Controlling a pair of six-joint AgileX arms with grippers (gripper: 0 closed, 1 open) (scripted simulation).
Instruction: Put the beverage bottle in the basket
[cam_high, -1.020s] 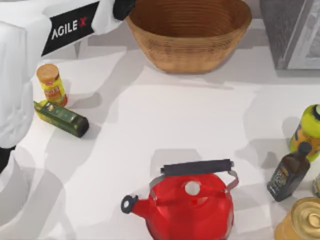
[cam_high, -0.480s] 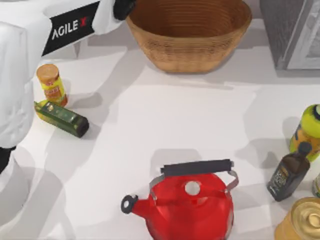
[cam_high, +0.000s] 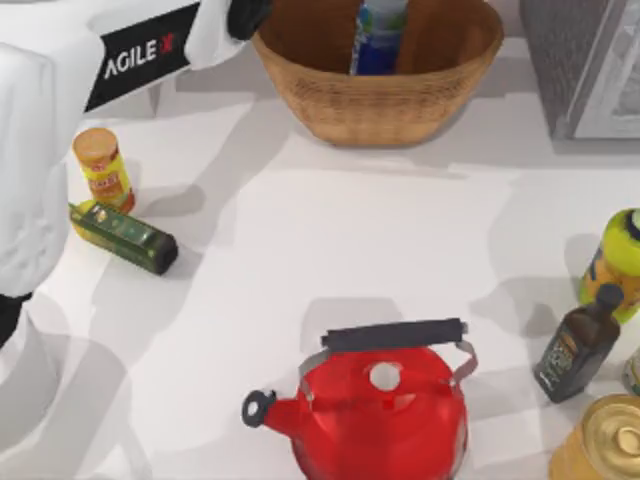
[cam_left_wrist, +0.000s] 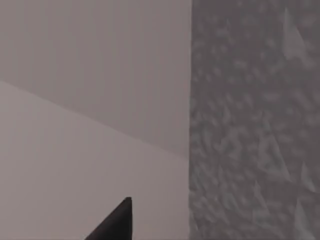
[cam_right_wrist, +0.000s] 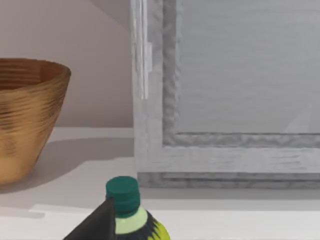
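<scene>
Beside the dark end of my left arm (cam_high: 140, 55), in the top view, the basket (cam_high: 380, 105) sits at the table's far edge, its rim almost touching that end. The beverage bottle (cam_high: 378, 38) stands inside it, blue body against the inner wall; half a second ago the basket was empty. Everything else lies as it did. Past the basket's other side a grey cabinet (cam_high: 585, 65) closes the far right corner. Under my left arm, an orange-capped jar (cam_high: 103, 168) and a lying olive-oil bottle (cam_high: 125, 237) crowd the left edge. The middle of the table (cam_high: 340, 250) is bare down to the red kettle (cam_high: 385, 410) at the near edge. A yellow-green bottle (cam_high: 618, 262), a dark brown bottle (cam_high: 578, 345) and a gold tin (cam_high: 605, 440) line the right edge.

In the left wrist view my left gripper (cam_left_wrist: 114, 223) faces a plain wall and a grey textured panel (cam_left_wrist: 255, 120); whether it is spread or closed I cannot tell.

In the right wrist view my right gripper (cam_right_wrist: 95, 225) hangs just beside the yellow-green bottle's cap (cam_right_wrist: 122, 192), the cabinet ahead, the basket well off; its state I cannot tell.
</scene>
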